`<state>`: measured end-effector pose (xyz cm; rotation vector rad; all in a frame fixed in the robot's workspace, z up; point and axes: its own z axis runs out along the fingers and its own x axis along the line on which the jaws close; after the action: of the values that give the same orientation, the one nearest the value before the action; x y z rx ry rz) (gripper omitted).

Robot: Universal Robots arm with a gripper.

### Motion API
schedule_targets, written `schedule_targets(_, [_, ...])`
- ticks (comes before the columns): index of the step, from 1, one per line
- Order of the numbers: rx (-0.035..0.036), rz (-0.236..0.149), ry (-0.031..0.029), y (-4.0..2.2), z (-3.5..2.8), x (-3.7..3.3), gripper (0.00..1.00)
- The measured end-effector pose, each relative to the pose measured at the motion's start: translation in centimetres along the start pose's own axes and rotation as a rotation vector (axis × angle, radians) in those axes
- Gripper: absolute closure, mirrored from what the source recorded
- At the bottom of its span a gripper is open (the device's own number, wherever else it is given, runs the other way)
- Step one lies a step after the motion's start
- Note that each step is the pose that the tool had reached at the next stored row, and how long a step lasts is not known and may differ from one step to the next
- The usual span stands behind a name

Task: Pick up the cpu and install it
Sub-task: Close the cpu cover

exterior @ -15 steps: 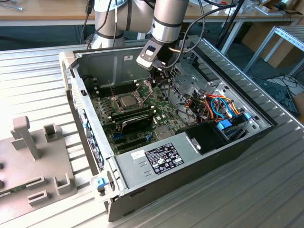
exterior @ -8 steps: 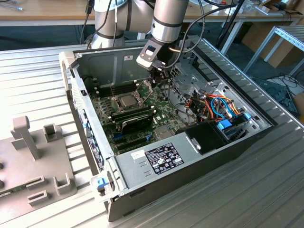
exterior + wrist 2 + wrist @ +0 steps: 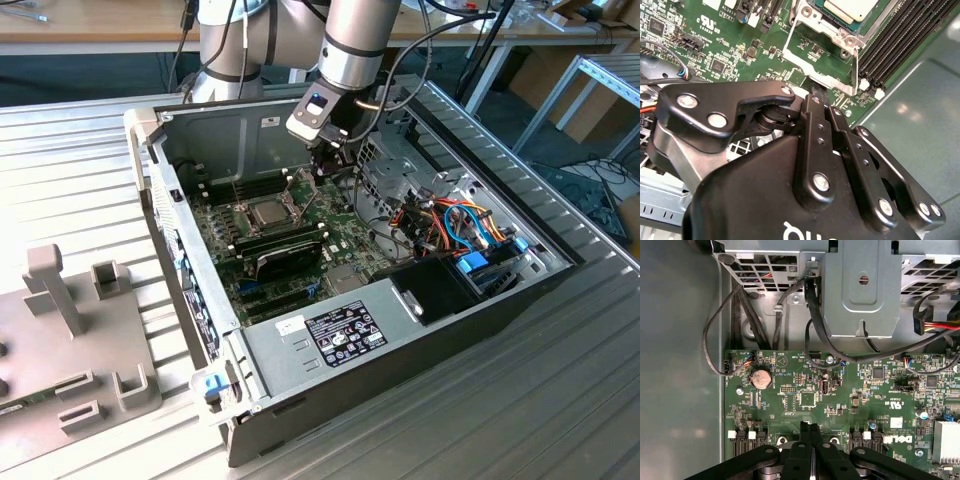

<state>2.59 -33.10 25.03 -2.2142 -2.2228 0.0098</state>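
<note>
The cpu [image 3: 272, 211], a small silver-grey square, lies flat in its socket on the green motherboard [image 3: 345, 245] inside the open computer case. In the second wrist view the cpu [image 3: 850, 6] sits just beyond the hinged metal socket frame [image 3: 815, 50]. My gripper [image 3: 325, 172] hangs over the board to the exterior view's right of the cpu, apart from it. Its black fingers [image 3: 805, 440] are pressed together with nothing visible between them, and the gripper [image 3: 817, 94] tips stand close to the edge of the socket frame.
A black oblong module [image 3: 285, 255] lies in front of the socket. A metal drive cage [image 3: 400, 160] and coloured cables [image 3: 460, 225] crowd the exterior view's right. The power supply [image 3: 330, 335] fills the near corner. Grey fixtures [image 3: 70, 330] stand outside the case.
</note>
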Motion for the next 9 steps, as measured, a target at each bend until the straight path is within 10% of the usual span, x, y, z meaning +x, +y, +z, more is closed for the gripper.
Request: schedule_targets(9, [-0.0014,0.000,0.0001,-0.41,0.00,0.00,0.89])
